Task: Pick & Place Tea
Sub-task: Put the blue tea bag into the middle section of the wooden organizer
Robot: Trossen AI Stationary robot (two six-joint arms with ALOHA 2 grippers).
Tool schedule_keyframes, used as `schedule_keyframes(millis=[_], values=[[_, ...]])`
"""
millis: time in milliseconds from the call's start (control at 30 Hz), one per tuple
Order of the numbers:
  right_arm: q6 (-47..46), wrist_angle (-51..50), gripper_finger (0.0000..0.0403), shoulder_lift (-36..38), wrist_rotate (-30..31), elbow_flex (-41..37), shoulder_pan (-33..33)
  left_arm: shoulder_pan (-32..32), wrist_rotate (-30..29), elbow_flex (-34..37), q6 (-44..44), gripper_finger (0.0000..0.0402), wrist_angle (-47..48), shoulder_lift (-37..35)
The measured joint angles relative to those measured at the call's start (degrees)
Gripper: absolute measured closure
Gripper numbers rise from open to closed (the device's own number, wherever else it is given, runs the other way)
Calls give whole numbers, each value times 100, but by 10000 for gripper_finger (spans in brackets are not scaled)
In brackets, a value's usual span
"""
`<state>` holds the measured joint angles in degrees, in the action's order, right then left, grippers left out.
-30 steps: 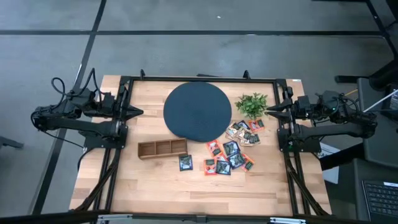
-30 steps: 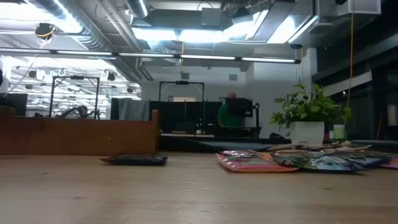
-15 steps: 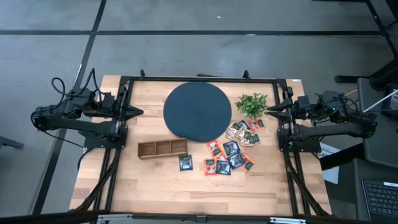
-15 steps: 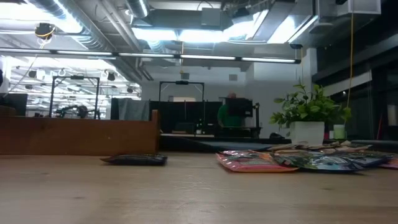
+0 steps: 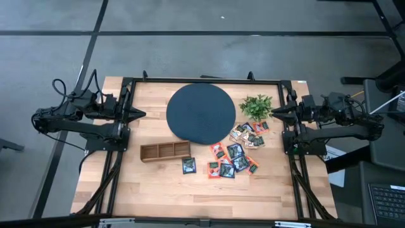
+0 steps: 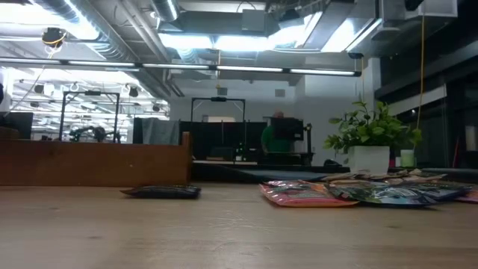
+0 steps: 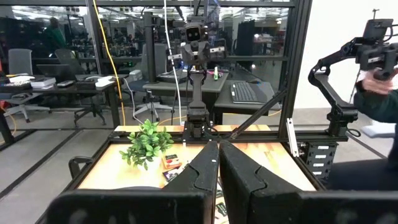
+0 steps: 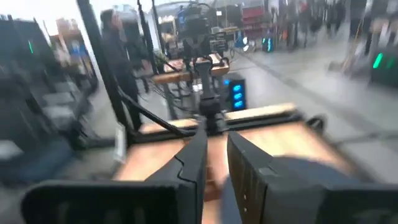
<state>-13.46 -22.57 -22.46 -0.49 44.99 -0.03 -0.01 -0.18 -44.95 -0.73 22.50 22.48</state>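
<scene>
The tea, several small flat sachets (image 5: 235, 155) in orange-red, dark and pale colours, lies in a loose heap on the wooden table's right half. The heap also shows in the low view (image 6: 358, 193). One dark sachet (image 5: 188, 165) lies apart, nearer the middle. My left gripper (image 5: 143, 114) hovers level at the table's left edge with its fingertips together (image 7: 219, 146), and nothing is in it. My right gripper (image 5: 272, 113) hovers level at the right edge, near the plant. A narrow gap shows between its fingers (image 8: 216, 140), which hold nothing.
A round dark disc (image 5: 199, 113) lies at the far middle. A wooden tray with compartments (image 5: 165, 151) stands near the disc, on the left of the tea. A small potted green plant (image 5: 256, 106) stands at the far right. A black frame (image 5: 126, 82) borders the table. People show in the room beyond.
My right gripper has rolled a little about the line it points along and has stayed in place. The tea and the left arm have kept still.
</scene>
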Motion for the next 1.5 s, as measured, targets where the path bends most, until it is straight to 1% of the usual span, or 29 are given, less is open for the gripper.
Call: schedule_keyframes(millis=[67,133,267,300,367,467,633,733,767,900,1033,1200,1267,1333,1433,1500], values=[[-751,34,336,-2,-5,1,1,0,1,0,0,391,2,-1],[-1260,132,336,-18,-2,1,2,0,2,0,0,391,1,0],[-1762,416,336,-98,177,-62,1,0,1,0,0,391,0,-2],[-1771,542,336,-150,180,-97,0,0,0,0,0,391,2,-2],[-1655,732,336,-359,97,-122,2,0,1,0,0,391,0,-2],[-1330,1029,336,-819,-244,-122,2,0,0,0,0,391,1,-2],[-853,1332,336,-1729,-955,-125,2,0,0,0,0,391,0,-2],[-477,1385,336,-2064,-1403,-128,2,0,2,0,0,391,0,-2],[-356,1378,336,-2152,-1489,-127,2,0,1,0,0,391,1,-2],[111,1191,336,-2379,-1517,-116,2,0,0,0,0,391,0,-2],[532,299,336,-2708,-1388,231,2,0,1,0,0,391,0,-2],[951,-1612,336,-3334,-1066,1110,2,0,0,0,0,391,0,-2],[1080,-2278,336,-3578,-839,1412,2,0,-1,0,1,391,-2,-2],[1104,-2825,336,-3772,-476,1653,2,0,-26,0,46,391,-73,0],[1080,-3373,336,-3986,-71,1773,0,0,-10,0,87,391,-201,0],[1048,-3433,336,-4068,-54,1752,0,0,-9,0,115,391,-199,2]])
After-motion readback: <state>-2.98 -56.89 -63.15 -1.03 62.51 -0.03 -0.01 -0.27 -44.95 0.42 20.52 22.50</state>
